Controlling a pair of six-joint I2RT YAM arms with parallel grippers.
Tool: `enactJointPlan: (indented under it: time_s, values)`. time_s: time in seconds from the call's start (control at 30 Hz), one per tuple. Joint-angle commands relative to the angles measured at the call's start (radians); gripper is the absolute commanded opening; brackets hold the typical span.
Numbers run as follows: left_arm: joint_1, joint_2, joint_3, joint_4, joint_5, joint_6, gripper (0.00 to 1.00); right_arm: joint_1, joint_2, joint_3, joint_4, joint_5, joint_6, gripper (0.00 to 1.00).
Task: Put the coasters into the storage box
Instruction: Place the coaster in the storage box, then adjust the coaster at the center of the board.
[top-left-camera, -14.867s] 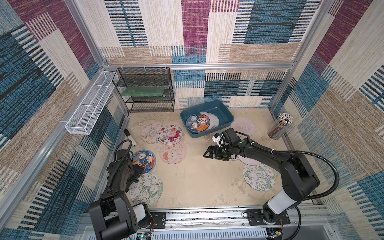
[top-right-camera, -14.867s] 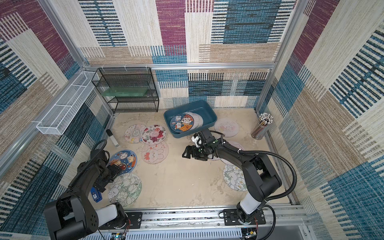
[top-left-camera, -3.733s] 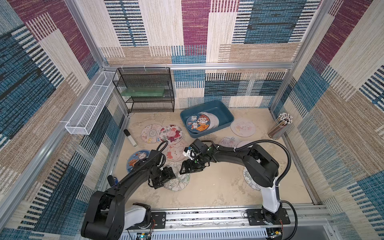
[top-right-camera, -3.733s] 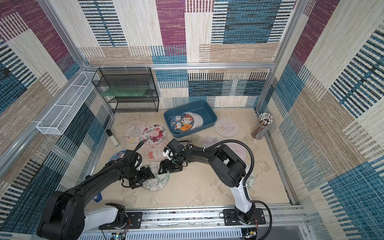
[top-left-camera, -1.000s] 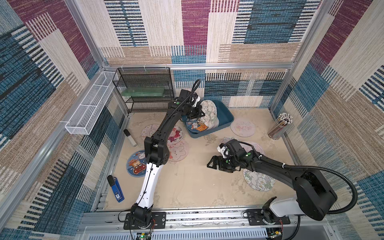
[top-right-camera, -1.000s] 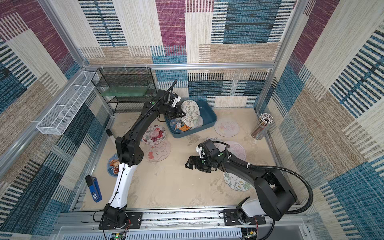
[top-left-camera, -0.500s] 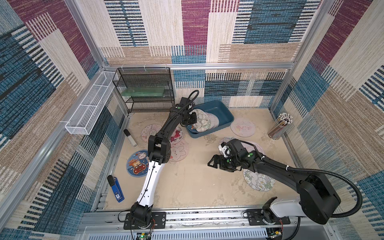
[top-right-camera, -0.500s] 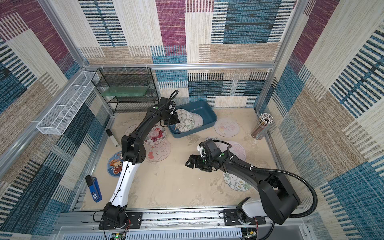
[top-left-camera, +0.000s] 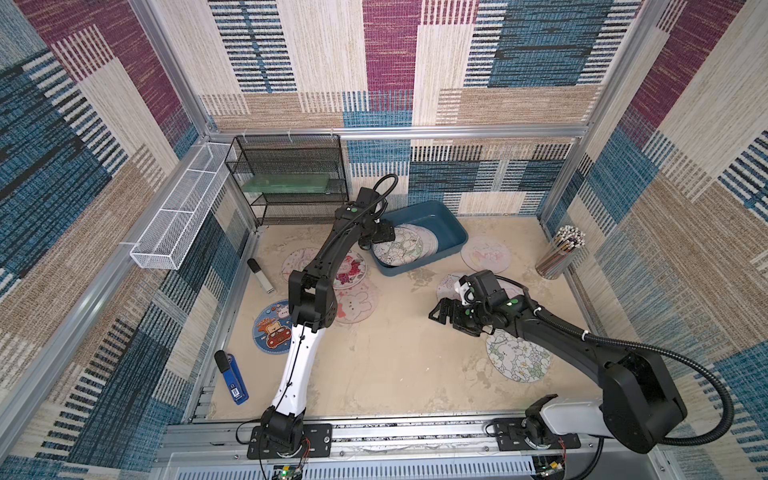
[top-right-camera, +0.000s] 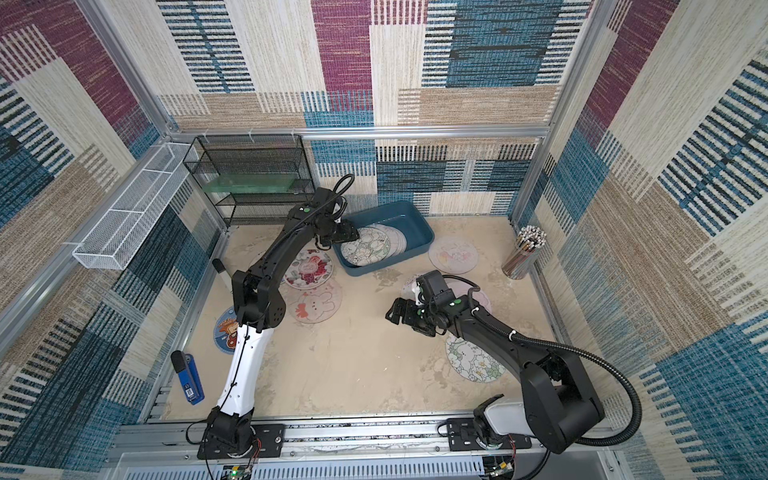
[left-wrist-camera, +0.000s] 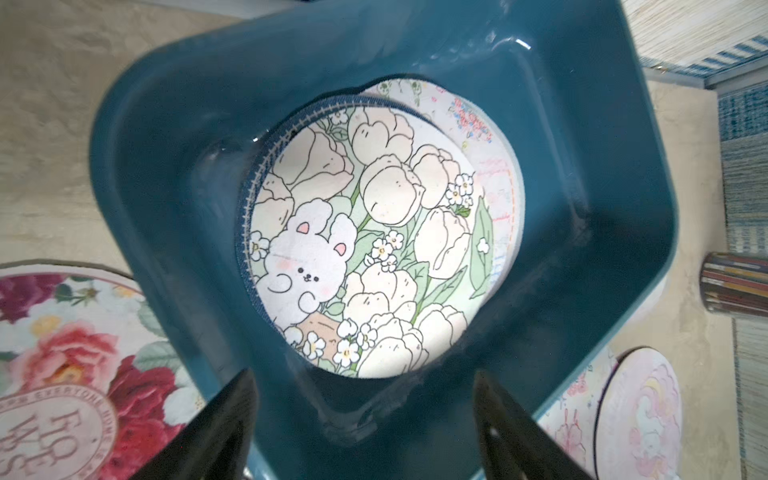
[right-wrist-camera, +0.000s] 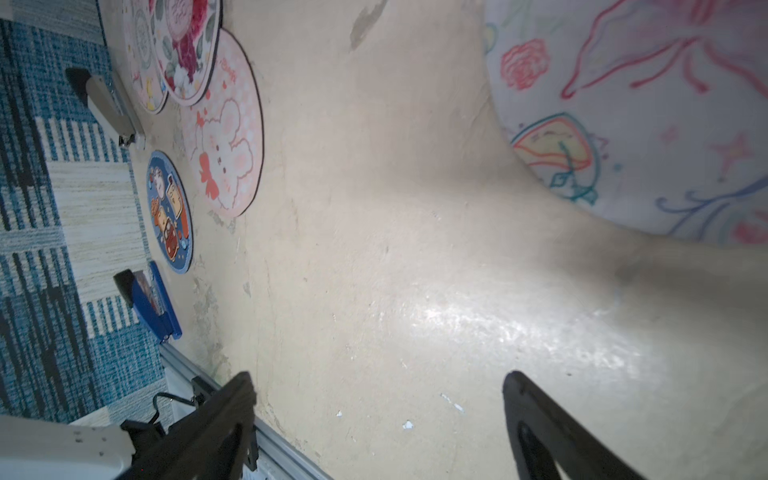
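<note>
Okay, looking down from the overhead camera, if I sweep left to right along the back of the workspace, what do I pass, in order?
In a top view: white mesh basket → black wire rack → teal storage box → pink coaster → cup of pencils.

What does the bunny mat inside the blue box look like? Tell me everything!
The bunny coaster is a thin, round, cloth-like mat. It is printed with a white bunny with pink ears among cream tulips, green leaves and small white flowers. It lies face up in the storage box, on top of a dark blue-edged coaster and a pale pink-printed coaster, which peek out beneath it. The open left gripper hangs above, not touching it.
</note>
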Motion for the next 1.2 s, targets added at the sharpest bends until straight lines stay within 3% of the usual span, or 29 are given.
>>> enactJointPlan:
  time_s: [0.0, 0.2, 0.33, 0.63, 0.9, 1.17]
  values:
    - [0.001, -0.062, -0.025, -0.005, -0.016, 0.037, 0.81, -0.035, -0.009, 0.018, -0.050, 0.049, -0.029, 0.95]
    - [-0.019, -0.204, -0.171, 0.019, 0.016, 0.048, 0.81, -0.173, 0.014, 0.061, -0.123, 0.125, -0.098, 0.95]
    - [-0.029, -0.344, -0.387, 0.107, 0.054, 0.029, 0.81, -0.262, 0.082, 0.125, -0.118, 0.172, -0.164, 0.95]
    - [-0.047, -0.599, -0.861, 0.316, 0.185, -0.103, 0.82, -0.323, 0.315, 0.319, -0.067, 0.228, -0.291, 0.95]
    - [-0.106, -0.675, -1.060, 0.412, 0.217, -0.163, 0.83, -0.333, 0.485, 0.454, -0.044, 0.217, -0.385, 0.95]
    - [-0.123, -0.694, -1.147, 0.486, 0.251, -0.205, 0.84, -0.347, 0.582, 0.496, -0.034, 0.209, -0.427, 0.95]
